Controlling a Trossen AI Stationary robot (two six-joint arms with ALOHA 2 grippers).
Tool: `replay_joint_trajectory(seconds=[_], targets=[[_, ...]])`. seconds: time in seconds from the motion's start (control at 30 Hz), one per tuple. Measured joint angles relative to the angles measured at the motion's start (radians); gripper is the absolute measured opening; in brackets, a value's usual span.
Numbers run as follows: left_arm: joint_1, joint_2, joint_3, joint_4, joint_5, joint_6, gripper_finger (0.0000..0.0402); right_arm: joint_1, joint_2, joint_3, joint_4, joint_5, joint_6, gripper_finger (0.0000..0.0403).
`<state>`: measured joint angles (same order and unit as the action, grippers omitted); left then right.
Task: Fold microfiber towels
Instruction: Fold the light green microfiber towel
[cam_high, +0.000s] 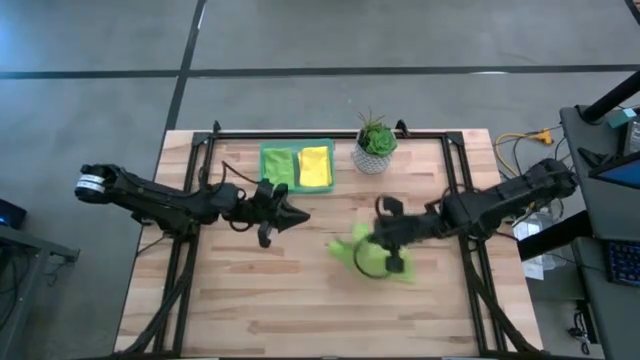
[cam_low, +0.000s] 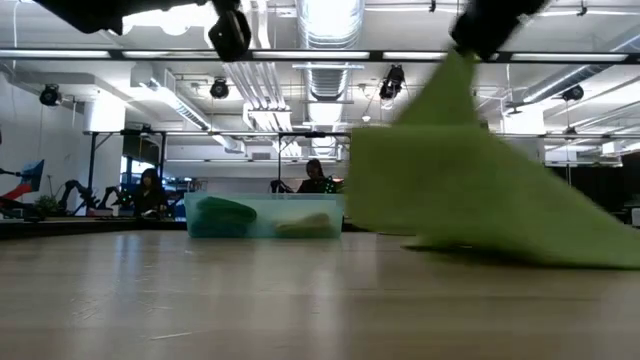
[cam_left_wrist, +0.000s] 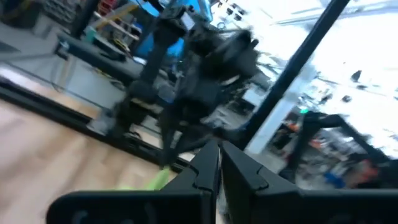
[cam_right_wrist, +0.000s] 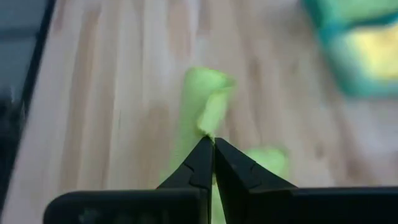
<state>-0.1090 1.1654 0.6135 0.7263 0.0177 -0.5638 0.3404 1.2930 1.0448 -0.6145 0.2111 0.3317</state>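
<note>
Towel (cam_high: 362, 252), lime green, lies crumpled on the pale wood bench (cam_high: 250, 300) right of centre, one corner lifted to a peak by the right claw (cam_high: 388, 243) clamped on it; its long axis runs across the bench. Left claw (cam_high: 298, 216) hovers pressed together, holding nothing. Tray (cam_high: 296, 166) and plant (cam_high: 375, 143) sit at the far edge; the room behind shows ceiling ducts and seated people.

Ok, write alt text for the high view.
Seen from above, the right gripper is shut on a lime green towel near the wooden table's middle. The left gripper waits shut, holding nothing. At the far edge sit a green tray and a potted plant.
</note>
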Motion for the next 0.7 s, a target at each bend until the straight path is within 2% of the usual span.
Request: replay_joint_trajectory(seconds=[0.13, 0.3, 0.47, 0.7], targets=[[0.024, 0.027, 0.073, -0.078, 0.019, 0.118, 0.0004, -0.078, 0.079, 0.171, -0.027, 0.028, -0.027, 0.0009], [0.063, 0.041, 0.195, -0.264, 0.146, 0.323, 0.0031, -0.133, 0.167, 0.365, -0.062, 0.044, -0.059, 0.0009], [0.126, 0.04, 0.298, -0.477, 0.222, 0.468, 0.01, -0.144, 0.248, 0.49, -0.093, 0.045, -0.089, 0.0009], [0.195, 0.043, 0.353, -0.564, 0.309, 0.409, 0.0201, -0.144, 0.336, 0.586, -0.141, 0.068, -0.055, 0.0009]])
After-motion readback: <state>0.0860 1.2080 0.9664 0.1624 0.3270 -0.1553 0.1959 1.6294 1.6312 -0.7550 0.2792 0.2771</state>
